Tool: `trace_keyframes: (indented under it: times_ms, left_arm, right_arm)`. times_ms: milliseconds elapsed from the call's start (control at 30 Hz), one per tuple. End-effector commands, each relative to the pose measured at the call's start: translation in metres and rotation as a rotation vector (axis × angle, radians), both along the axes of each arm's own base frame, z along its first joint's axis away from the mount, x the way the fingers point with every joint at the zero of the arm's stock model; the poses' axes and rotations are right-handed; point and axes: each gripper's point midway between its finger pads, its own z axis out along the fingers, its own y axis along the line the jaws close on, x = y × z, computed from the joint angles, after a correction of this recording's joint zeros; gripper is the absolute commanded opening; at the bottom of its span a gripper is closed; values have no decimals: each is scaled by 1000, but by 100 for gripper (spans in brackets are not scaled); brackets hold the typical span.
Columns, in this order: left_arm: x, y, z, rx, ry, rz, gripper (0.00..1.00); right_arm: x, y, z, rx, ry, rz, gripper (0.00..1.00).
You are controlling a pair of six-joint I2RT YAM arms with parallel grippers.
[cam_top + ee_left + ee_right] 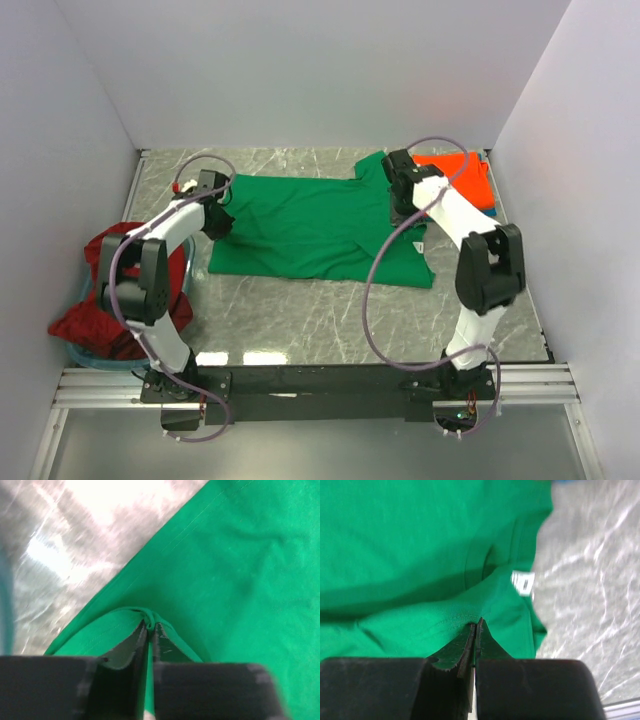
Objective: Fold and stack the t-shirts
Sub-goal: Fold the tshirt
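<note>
A bright green t-shirt [315, 225] lies spread on the marble table [300, 310]. My left gripper [218, 222] is shut on the shirt's left edge; in the left wrist view its jaws [150, 626] pinch a fold of green cloth [235, 565]. My right gripper [403, 208] is shut on the shirt near the neck; in the right wrist view its jaws [477, 624] pinch a hemmed edge, with the white neck label [522, 583] just beyond. A folded orange-red shirt [462, 177] lies at the back right. Dark red shirts [95, 320] sit heaped at the left.
A teal-blue basket rim [85, 355] holds the dark red heap off the table's left edge. A sliver of blue cloth [492, 210] shows under the orange-red shirt. White walls enclose the table on three sides. The aluminium rail [320, 380] runs along the front.
</note>
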Motion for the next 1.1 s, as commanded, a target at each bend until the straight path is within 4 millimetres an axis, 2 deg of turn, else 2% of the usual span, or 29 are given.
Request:
trace_keyframes:
  times_ms: [0, 33, 67, 100, 133, 167, 200, 267, 333, 367, 400, 433, 467, 500, 533, 567, 600, 633, 667, 700, 767, 867, 1067]
  left_arm:
    - [42, 4, 21, 40, -106, -10, 14]
    - [44, 4, 21, 44, -95, -12, 22]
    - [47, 5, 15, 54, -77, -10, 48]
    - [48, 6, 16, 59, -73, -14, 57]
    - [52, 6, 22, 62, -83, -9, 66]
    - [53, 5, 25, 58, -93, -14, 88]
    - [52, 5, 28, 54, -99, -17, 97]
    - [52, 2, 47, 37, -148, -25, 100]
    - [48, 0, 63, 25, -181, -33, 99]
    - [46, -1, 68, 20, -192, -36, 100]
    - [41, -1, 69, 20, -191, -42, 100]
    - [38, -2, 79, 14, -215, -43, 99]
    - [34, -6, 81, 4, -219, -54, 99]
    - [28, -9, 76, -6, -210, -63, 99]
    - [24, -13, 81, -18, -228, -73, 99]
    - [20, -23, 79, -45, -233, -103, 99]
    - [14, -28, 70, -56, -225, -119, 99]
    - [11, -33, 68, -68, -231, -131, 99]
    - [8, -39, 64, -78, -227, -149, 99]
    - [5, -44, 57, -91, -222, -161, 100]
    - [2, -53, 44, -113, -198, -192, 99]
    - [3, -56, 31, -116, -175, -198, 100]
    - [1, -55, 11, -108, -133, -193, 100]
  right_arm:
    - [40, -5, 1, -23, -49, -18, 0]
    - [51, -8, 8, -37, -69, -28, 1]
    - [57, -12, 8, -63, -66, -40, 9]
    - [63, -16, -4, -83, -40, -58, 19]
    - [73, -16, 6, -82, -61, -70, 35]
    - [78, -17, 6, -84, -59, -78, 41]
    - [86, -16, 8, -87, -70, -84, 44]
    - [89, -14, 20, -66, -99, -87, 48]
    - [86, -4, 22, -6, -119, -59, 54]
    - [83, 0, 40, 30, -164, -50, 57]
    - [69, 4, 29, 66, -132, -34, 63]
    - [67, 9, 31, 104, -160, -29, 66]
    - [60, 12, 46, 144, -203, -18, 66]
    - [40, 15, 25, 172, -152, -9, 67]
    - [37, 25, 24, 238, -174, 12, 67]
    - [28, 31, 31, 288, -195, 28, 67]
    - [10, 33, 10, 312, -148, 21, 67]
    - [5, 52, 9, 414, -143, 70, 67]
    - [-1, 56, 9, 448, -145, 78, 67]
    - [-11, 58, -4, 468, -114, 71, 65]
    - [-14, 66, -12, 504, -99, 84, 65]
    - [-16, 70, -29, 511, -60, 72, 63]
    - [-11, 88, -40, 580, -36, 83, 60]
